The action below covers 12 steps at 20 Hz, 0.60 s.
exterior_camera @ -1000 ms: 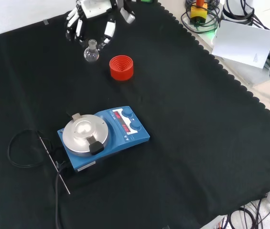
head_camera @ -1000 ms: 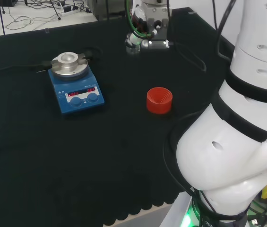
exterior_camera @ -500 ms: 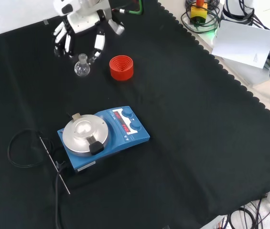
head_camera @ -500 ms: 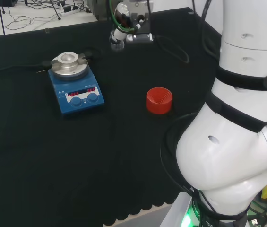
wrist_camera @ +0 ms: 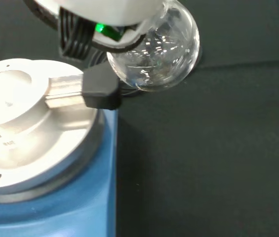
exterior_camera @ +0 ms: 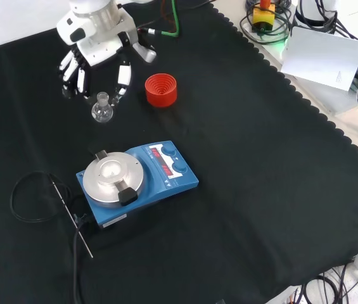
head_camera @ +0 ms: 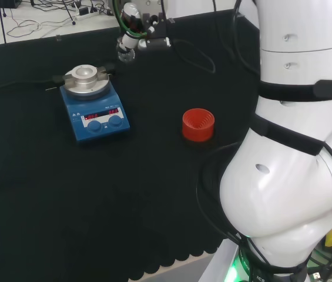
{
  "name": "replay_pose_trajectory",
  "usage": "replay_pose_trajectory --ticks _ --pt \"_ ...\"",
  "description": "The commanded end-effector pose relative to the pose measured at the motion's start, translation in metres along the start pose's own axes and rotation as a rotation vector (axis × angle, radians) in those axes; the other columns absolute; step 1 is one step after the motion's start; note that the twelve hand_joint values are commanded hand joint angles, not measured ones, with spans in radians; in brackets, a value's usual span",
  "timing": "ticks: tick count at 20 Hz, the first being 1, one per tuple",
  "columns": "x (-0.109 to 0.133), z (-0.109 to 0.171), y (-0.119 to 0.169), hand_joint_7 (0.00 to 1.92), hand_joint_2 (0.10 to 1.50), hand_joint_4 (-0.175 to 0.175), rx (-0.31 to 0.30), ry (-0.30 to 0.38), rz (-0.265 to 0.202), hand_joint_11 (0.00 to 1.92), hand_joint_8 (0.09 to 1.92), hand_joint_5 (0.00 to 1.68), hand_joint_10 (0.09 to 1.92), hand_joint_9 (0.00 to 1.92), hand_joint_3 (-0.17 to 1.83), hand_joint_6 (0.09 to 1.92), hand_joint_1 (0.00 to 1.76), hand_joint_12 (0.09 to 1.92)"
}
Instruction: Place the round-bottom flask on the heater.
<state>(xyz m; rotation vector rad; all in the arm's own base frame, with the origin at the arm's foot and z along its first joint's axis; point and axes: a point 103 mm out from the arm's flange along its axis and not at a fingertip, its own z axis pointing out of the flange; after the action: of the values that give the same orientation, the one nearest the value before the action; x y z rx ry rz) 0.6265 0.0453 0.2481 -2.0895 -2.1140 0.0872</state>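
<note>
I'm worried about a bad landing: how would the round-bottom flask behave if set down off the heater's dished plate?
The flask is clear glass, so probably fragile. Its rounded bulb would likely roll or tip on flat cloth. The hand holds it by the narrow neck, and smooth glass may be slippery. The heater has a recessed top that should cradle it.

You've got the round-bottom flask (exterior_camera: 102, 109) off the cloth, carried by its short neck between the curled fingers of the hand (exterior_camera: 96, 47). It's small, clear glass, upright, bulb hanging down, and looks empty in the wrist view (wrist_camera: 155, 52).

The heater (exterior_camera: 137, 181) is a blue box with two blue knobs and a red display on its front. Its round silver plate (exterior_camera: 112, 177) has a shallow dished centre, with a black-tipped clamp lying across the rim.

In the front view, your flask sits above and slightly left of the plate, apart from it. In the head view the flask (head_camera: 125, 54) hangs just right of and beyond the heater (head_camera: 93, 108).
</note>
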Motion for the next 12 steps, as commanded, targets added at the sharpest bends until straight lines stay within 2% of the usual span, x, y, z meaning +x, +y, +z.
replay_pose_trajectory --ticks 1,12 --pt "0.038 0.001 0.022 0.46 0.65 0.175 0.030 -0.014 -0.076 0.44 0.67 1.16 0.55 0.74 0.76 0.91 1.10 1.30" --pt "0.072 0.010 0.049 0.46 0.65 0.175 0.054 -0.016 -0.137 0.44 0.67 1.16 0.55 0.74 0.77 0.91 1.10 1.30"
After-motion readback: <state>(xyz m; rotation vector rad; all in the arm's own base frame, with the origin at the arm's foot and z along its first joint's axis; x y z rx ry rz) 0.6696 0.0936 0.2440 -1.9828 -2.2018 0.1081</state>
